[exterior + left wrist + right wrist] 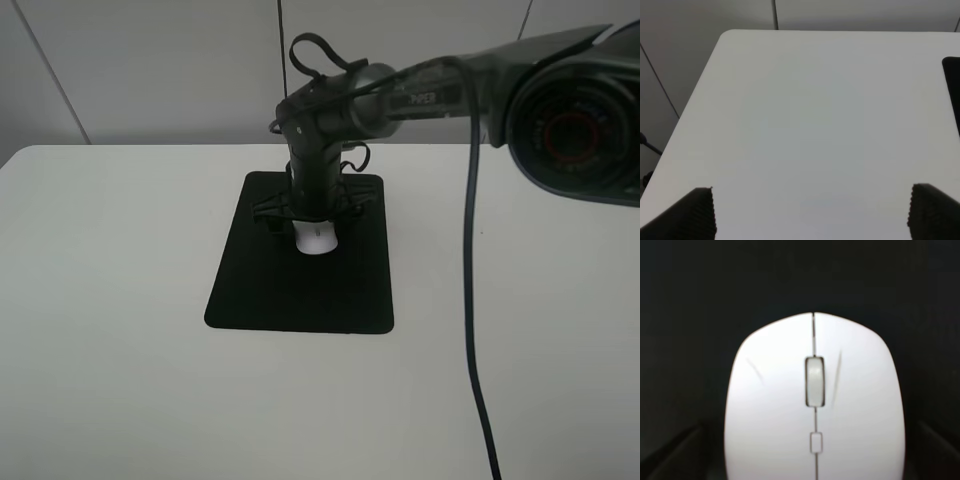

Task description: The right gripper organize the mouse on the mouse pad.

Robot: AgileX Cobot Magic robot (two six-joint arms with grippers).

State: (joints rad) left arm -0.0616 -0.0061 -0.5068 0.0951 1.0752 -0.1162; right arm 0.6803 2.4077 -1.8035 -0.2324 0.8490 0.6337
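Closest to the high camera looms the thick dark grey robot arm [575,120], its black cable [472,300] trailing down. It bends over to bring the right gripper [312,218], a black two-fingered claw, down onto the flat black rectangular mouse pad [290,290] on the white table [100,300]. The small white oval wireless mouse [316,240] lies right under the claw's tips, on the pad's far half.

From the left wrist, the left gripper [810,212] hangs over bare table, likely parked out of the way. Its ribbed black fingers [696,215] are spread wide with nothing between them.

From the right wrist, the mouse [815,405] fills the space between the claw's tips, its grey scroll wheel [814,381] pointing away. The dark fingers [675,457] stand clear of its flanks, so the jaws look parted and hold nothing. I read this as the mouse set down squarely on the pad [790,275].
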